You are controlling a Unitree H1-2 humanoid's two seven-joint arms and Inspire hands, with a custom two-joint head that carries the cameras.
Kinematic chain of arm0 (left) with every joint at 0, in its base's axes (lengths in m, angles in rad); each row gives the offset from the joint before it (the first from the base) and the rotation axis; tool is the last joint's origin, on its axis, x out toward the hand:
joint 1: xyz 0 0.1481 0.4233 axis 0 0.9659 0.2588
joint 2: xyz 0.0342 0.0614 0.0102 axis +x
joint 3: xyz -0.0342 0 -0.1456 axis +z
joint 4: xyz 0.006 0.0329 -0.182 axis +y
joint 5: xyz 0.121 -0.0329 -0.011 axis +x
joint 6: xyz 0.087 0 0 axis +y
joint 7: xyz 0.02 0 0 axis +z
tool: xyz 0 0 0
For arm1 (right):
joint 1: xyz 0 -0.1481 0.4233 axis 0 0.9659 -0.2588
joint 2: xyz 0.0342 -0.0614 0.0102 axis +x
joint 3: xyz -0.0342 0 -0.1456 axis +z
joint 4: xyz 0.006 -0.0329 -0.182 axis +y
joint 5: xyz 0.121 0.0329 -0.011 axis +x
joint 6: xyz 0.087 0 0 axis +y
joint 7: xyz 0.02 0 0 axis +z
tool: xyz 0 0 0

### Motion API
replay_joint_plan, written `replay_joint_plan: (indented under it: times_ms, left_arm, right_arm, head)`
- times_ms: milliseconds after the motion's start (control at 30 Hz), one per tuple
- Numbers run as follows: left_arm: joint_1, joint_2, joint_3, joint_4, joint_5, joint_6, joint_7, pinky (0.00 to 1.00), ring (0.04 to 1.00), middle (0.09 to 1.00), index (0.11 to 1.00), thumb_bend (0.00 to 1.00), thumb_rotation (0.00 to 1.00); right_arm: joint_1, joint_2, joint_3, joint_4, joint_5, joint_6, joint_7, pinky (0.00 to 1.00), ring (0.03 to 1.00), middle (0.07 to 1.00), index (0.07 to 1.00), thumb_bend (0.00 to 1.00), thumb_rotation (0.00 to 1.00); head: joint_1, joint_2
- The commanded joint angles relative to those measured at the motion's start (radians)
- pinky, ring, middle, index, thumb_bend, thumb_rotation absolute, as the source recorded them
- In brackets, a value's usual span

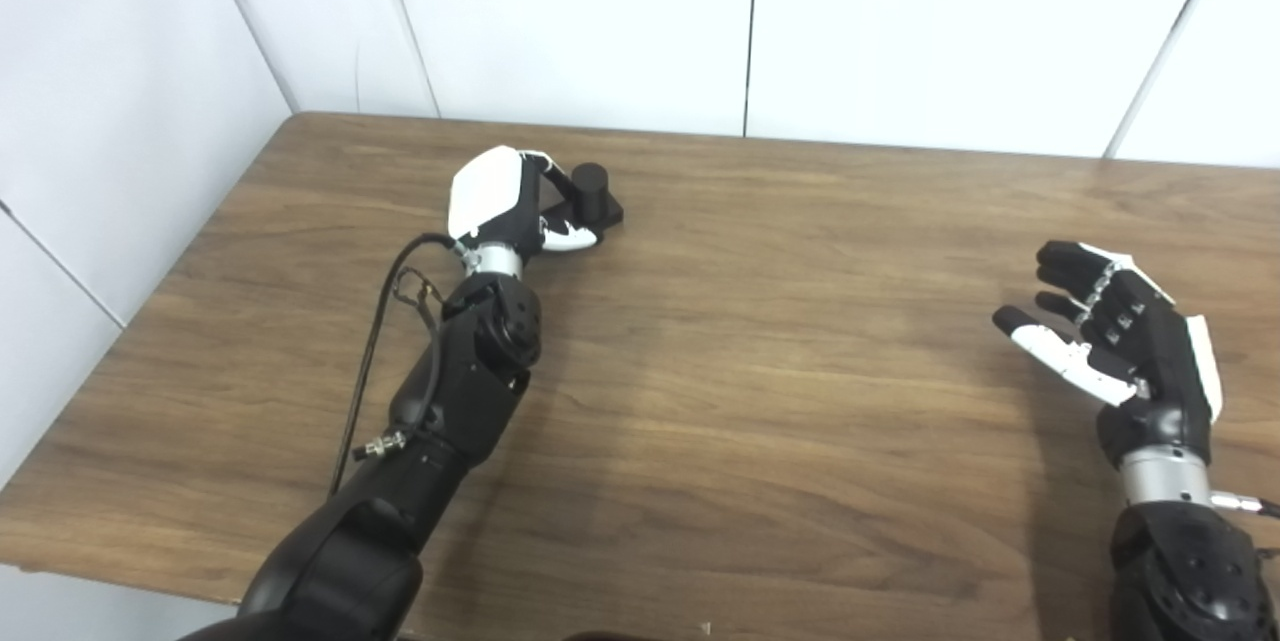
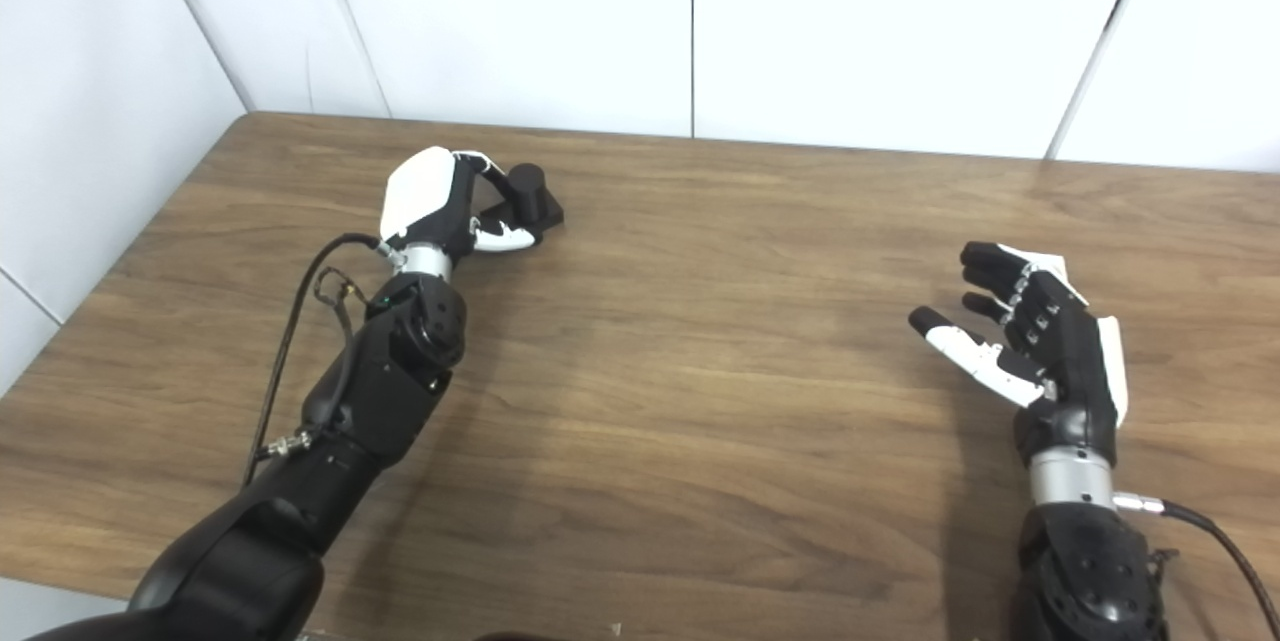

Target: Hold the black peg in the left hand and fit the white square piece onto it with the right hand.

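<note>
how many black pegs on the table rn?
1. The black peg stands on its base left of centre on the table, at the left hand. No others visible; the hand may hide something.

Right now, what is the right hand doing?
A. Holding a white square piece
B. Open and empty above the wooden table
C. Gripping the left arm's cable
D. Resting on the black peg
B: the right hand has its fingers spread with nothing between them, hovering over the brown wooden table, far from the black cylindrical peg, which sits at the left hand.
</note>
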State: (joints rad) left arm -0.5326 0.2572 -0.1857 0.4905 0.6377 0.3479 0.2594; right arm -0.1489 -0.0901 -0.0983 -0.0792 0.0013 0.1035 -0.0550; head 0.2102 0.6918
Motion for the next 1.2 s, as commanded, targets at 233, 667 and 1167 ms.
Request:
replay_joint_plan:
  times_ms: [233,667,1167]
  left_arm:
    - [0.017,0.068,-0.033,-0.01,-0.089,-0.145,-0.142,0.88,0.903,0.86,0.49,0.52,0.07]
    - [0.068,0.109,-0.087,-0.158,-0.202,-0.283,-0.368,0.84,0.937,0.906,0.494,0.52,0.08]
    - [0.114,0.064,-0.157,-0.291,-0.181,-0.372,-0.428,0.91,0.963,0.923,0.494,0.52,0.08]
  right_arm:
    - [-0.039,-0.013,-0.007,-0.051,0.004,-0.009,0.003,0.67,0.753,0.738,0.662,0.62,0.06]
    - [-0.052,-0.018,-0.009,-0.055,-0.011,0.003,0.001,0.67,0.743,0.729,0.659,0.63,0.08]
    - [-0.053,-0.023,-0.004,-0.064,-0.015,0.007,0.003,0.67,0.754,0.726,0.655,0.64,0.09]
  head:
    - [-0.018,0.002]
    - [-0.02,0.006]
    - [-0.044,0.015]
